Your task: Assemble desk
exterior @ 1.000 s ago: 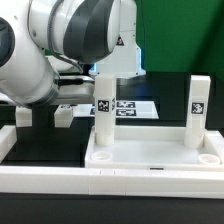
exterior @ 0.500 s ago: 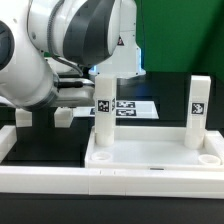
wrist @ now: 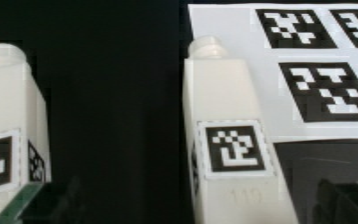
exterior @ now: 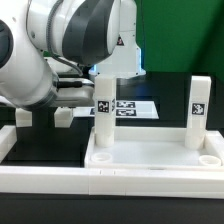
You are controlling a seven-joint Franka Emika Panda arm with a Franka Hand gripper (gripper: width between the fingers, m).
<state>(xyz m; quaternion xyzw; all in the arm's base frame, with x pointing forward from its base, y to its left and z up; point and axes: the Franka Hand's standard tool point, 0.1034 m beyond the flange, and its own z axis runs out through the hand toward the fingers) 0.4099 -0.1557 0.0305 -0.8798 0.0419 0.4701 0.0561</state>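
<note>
Gripper (wrist: 179,200) released: jaws spread wide, nothing held. Taken from the exterior view's left.

First, just outside one fingertip (wrist: 28,205), the outer loose leg (exterior: 22,115). Flat on the black table (exterior: 50,140), parallel to its neighbour and apart from it.

Next, straight ahead of the tool and centred between the fingertips, the inner loose leg (exterior: 63,116). Lying down, long axis running away from the fingertips and square to the line on which the jaws close. Rounded end on the far side, one marker on the upward face. Likely the next part to be taken. Closing span already set across its short width, so by this reading little left but a descent and a squeeze. Height above it not clear.

Beyond the other fingertip, the marker board (exterior: 130,108).

Farther off on that same side, the tabletop (exterior: 150,150). Seated in it, the near upright leg (exterior: 103,120) and the far upright leg (exterior: 197,110), long axes vertical.
</note>
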